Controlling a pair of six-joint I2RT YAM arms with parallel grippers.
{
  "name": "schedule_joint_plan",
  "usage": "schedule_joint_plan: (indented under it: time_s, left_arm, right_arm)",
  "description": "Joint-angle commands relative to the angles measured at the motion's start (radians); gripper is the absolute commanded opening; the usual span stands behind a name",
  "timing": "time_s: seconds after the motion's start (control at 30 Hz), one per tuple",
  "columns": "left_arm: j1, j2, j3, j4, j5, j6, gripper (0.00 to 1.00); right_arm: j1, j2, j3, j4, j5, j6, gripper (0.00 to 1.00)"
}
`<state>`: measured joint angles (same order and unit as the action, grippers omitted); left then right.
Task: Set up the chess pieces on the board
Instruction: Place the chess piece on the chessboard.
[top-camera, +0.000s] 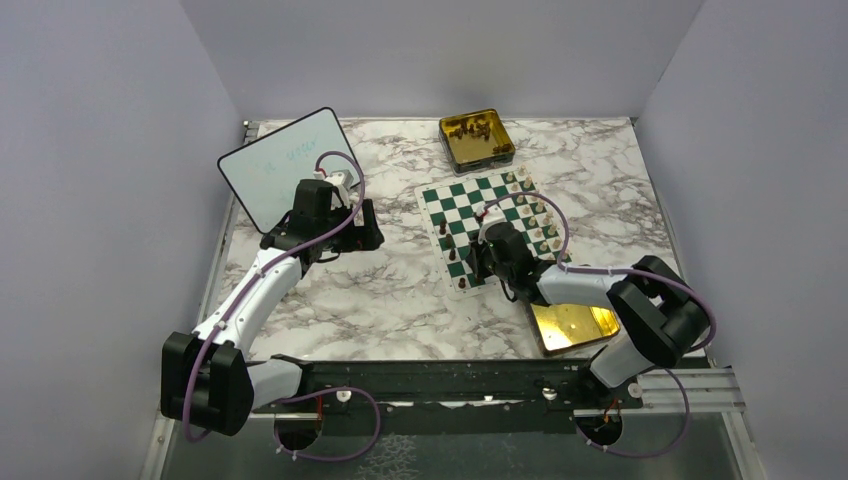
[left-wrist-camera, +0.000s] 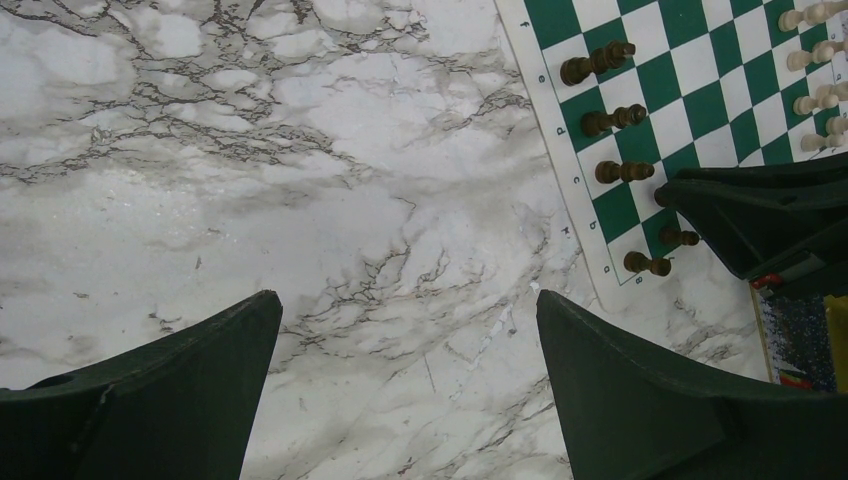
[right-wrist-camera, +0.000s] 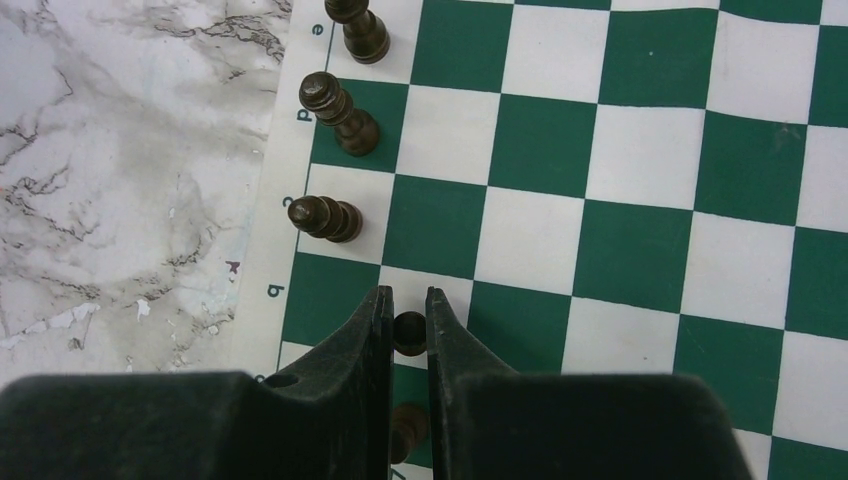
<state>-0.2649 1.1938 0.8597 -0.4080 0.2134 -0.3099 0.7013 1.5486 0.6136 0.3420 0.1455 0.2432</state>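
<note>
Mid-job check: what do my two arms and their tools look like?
Both the left arm and right arm have white links, black joints and looping purple cables. The left tool and right tool have dark, wedge-shaped tapered fingers.

We are seeing only the round head of the dark piece (right-wrist-camera: 409, 333) pinched in the right gripper (right-wrist-camera: 408, 296); the fingers are hiding its body. A second dark piece (right-wrist-camera: 404, 432) lower down is showing as a sliver. The top edge is cutting off the e-row piece (right-wrist-camera: 360, 30). From above, the right arm (top-camera: 575, 283) is covering part of the board (top-camera: 470, 200)'s near edge and part of a gold tin (top-camera: 570, 325), and we are finding the whiteboard (top-camera: 285, 165)'s writing too faint to read.
</note>
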Motion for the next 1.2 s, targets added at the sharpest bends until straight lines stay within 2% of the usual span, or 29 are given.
schedule_joint_plan:
  time_s: [0.0, 1.17]
  left_arm:
    - [0.0, -0.007, -0.012, 0.019, 0.02, -0.003, 0.99]
    - [0.0, -0.009, -0.012, 0.018, 0.025, -0.003, 0.99]
  right_arm:
    - [0.009, 0.019, -0.009, 0.037, 0.049, -0.008, 0.14]
    - [0.009, 0.048, 0.026, 0.04, 0.03, -0.01, 0.16]
